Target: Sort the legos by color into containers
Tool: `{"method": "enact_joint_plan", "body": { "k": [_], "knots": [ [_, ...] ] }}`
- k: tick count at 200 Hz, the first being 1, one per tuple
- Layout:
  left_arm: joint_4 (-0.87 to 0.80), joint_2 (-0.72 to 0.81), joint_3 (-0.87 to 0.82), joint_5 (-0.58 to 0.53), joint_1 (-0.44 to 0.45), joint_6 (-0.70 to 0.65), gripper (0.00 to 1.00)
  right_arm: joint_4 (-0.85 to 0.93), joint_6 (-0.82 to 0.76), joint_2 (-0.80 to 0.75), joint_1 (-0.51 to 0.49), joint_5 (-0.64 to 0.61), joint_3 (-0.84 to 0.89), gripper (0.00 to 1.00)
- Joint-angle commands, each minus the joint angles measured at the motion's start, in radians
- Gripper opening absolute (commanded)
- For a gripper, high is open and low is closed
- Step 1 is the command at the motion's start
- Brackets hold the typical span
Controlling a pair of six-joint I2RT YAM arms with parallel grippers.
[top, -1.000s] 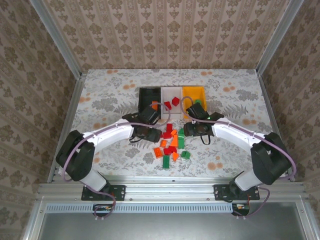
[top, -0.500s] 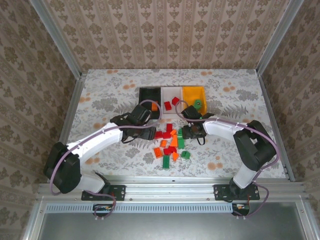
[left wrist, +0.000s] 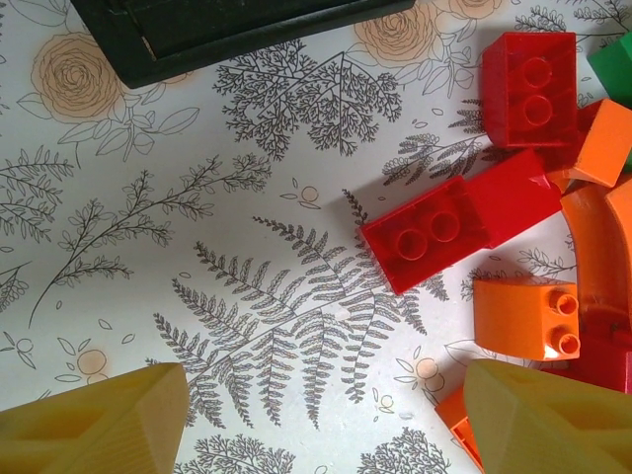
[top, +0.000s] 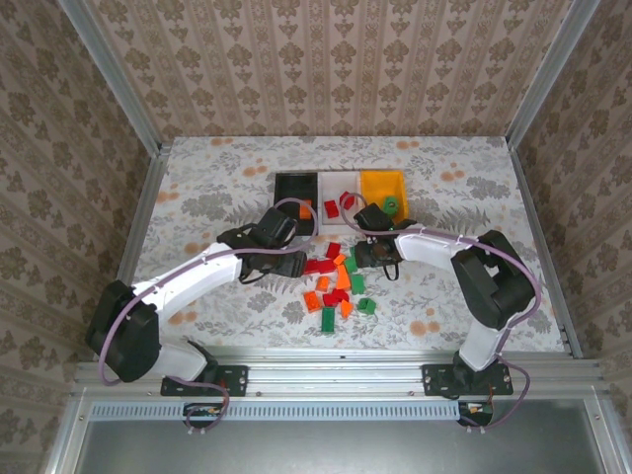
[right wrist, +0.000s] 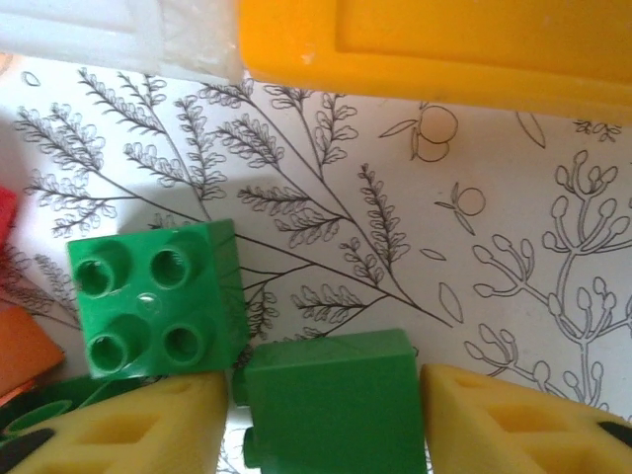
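The floral-patterned desk (top: 197, 188) carries everything; the left arm (top: 197, 272) and the right arm (top: 444, 247) both reach inward over its middle. At the far side three containers stand in a row, touching: the black bin (top: 294, 188) on the left, the white bin (top: 339, 181) in the middle, the orange-yellow bin (top: 380, 183) on the right. Two red bricks (top: 331, 207) lie in the white bin; a green piece (top: 391, 206) lies in the orange-yellow one. The loose legos (top: 336, 286), in red, orange and green, are scattered on the desk just in front of the bins, between the two arms.

The left end effector (left wrist: 316, 425) hovers at the left edge of the pile with its fingers wide apart and only bare desk between them; a red two-stud brick (left wrist: 434, 232) lies just ahead, with an orange brick (left wrist: 523, 316) beside it. The right end effector (right wrist: 331, 434) straddles a green brick (right wrist: 331, 395) that rests on the desk; both pads seem to touch its sides, though whether it is firmly clamped I cannot tell; a green four-stud brick (right wrist: 148, 301) lies just beside it.
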State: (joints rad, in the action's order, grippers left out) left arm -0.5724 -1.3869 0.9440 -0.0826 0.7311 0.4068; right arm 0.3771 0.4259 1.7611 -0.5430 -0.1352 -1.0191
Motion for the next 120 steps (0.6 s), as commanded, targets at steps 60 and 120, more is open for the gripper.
{"method": "enact_joint_plan", "body": {
  "k": [60,120],
  "knots": [
    [0.023,0.040,-0.007,0.037,-0.011,0.020,0.76,0.029,-0.013,-0.106,0.003,-0.088,0.049,0.42],
    [0.177,0.091,-0.073,0.079,-0.013,0.065,1.00,0.101,-0.120,-0.162,0.138,-0.143,-0.136,0.42]
  ]
}}
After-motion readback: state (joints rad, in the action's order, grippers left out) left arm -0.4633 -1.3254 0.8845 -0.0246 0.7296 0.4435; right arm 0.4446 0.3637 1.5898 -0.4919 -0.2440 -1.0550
